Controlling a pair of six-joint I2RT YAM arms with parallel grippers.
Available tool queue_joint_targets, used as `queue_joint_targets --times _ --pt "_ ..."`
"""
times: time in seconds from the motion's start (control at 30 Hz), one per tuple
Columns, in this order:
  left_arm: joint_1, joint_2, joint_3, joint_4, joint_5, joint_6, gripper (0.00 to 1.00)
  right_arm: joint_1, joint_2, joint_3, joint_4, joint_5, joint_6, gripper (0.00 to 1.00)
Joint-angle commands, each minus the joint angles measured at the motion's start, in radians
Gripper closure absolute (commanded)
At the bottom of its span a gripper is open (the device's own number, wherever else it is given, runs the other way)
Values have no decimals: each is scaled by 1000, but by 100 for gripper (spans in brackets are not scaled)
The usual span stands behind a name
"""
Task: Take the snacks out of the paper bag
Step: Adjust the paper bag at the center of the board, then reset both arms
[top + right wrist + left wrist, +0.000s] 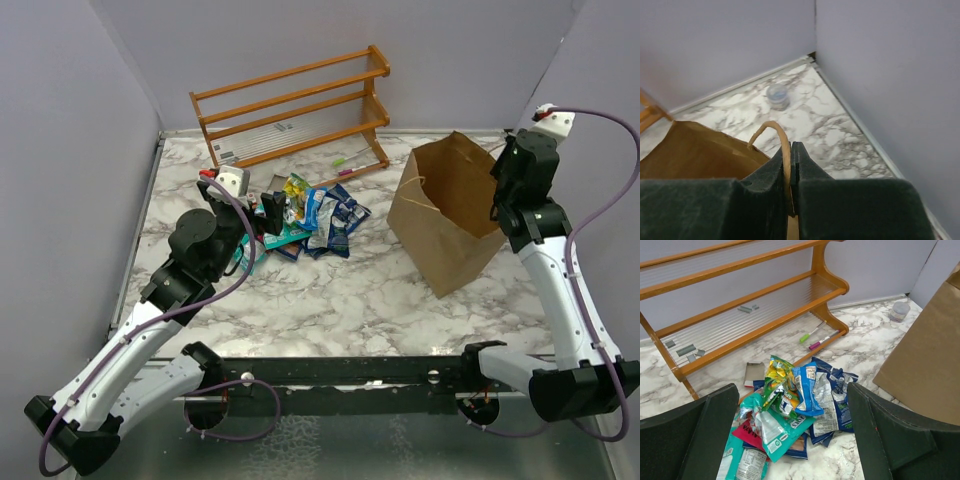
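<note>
The brown paper bag (447, 212) stands upright on the right of the table, its mouth open. My right gripper (791, 165) is shut on the paper bag's twisted loop handle (781, 137) at its far right rim (497, 190). The snacks (312, 216) lie in a loose heap on the marble left of the bag: blue-and-white, teal, yellow-green and red packets (790, 405). My left gripper (790, 440) hangs open high above the near left part of that heap, nothing between its fingers (890, 440). The bag's inside is partly visible from above.
A wooden two-shelf rack (295, 110) stands at the back left, with small grey pieces on its shelves and two markers (816, 336) by its foot. A small round lidded tub (777, 96) sits in the back right corner. Purple walls close in the table.
</note>
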Motion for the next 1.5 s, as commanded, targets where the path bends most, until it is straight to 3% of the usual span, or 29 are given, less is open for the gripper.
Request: queue_joint_targets --times 0.0,0.1,0.23,0.3,0.4,0.53,0.8,0.93,1.17,1.47 --pt "6 -16 -8 12 27 0 8 -8 65 37 20 119 -105 93" --pt "6 -21 -7 14 30 0 8 -7 61 86 -53 42 -104 82" --pt "6 -25 -13 24 36 -3 8 -8 8 104 -101 -36 -81 45" --pt "6 -20 -13 25 36 -3 8 -8 -14 123 -137 -33 -73 32" --pt "6 -12 -11 30 36 -9 7 -8 -64 135 -169 -44 -78 20" --pt "7 14 -3 45 40 -16 6 -7 -136 149 -157 -171 -89 3" --pt "7 80 108 37 16 -36 1 13 -257 191 -92 -633 -115 1" --pt "7 77 221 13 -23 0 1 45 -304 215 -68 -754 -95 1" --pt "7 1 357 13 -93 68 1 86 -435 266 -46 -743 -127 1" --pt "6 -134 348 33 -132 94 1 93 -566 246 0 -594 -138 1"
